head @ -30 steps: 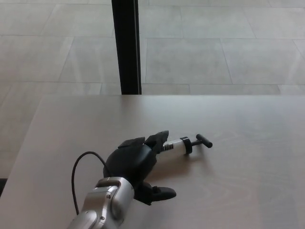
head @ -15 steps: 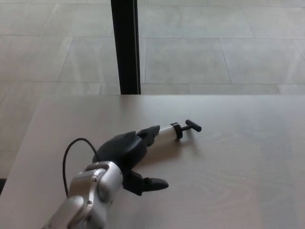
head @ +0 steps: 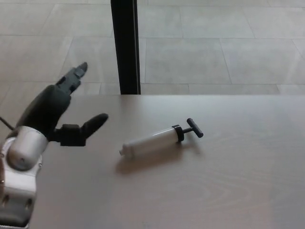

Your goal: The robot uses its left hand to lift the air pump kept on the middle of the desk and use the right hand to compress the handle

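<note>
The air pump (head: 152,141) lies on its side near the middle of the desk (head: 228,191). It has a whitish barrel, a black collar and a black T-handle (head: 194,127) pointing right and away. My left hand (head: 59,112) is raised at the left of the picture, well clear of the pump. Its thumb and fingers are spread and hold nothing. My right hand does not show.
A black vertical post (head: 126,46) stands behind the desk's far edge. Beyond it lies a grey tiled floor (head: 214,43). The desk's left edge runs close to my left forearm (head: 21,167).
My left hand has let go of the pump, lifted and swung left with fingers spread. The pump now lies bare on the desk, its whole barrel showing.
</note>
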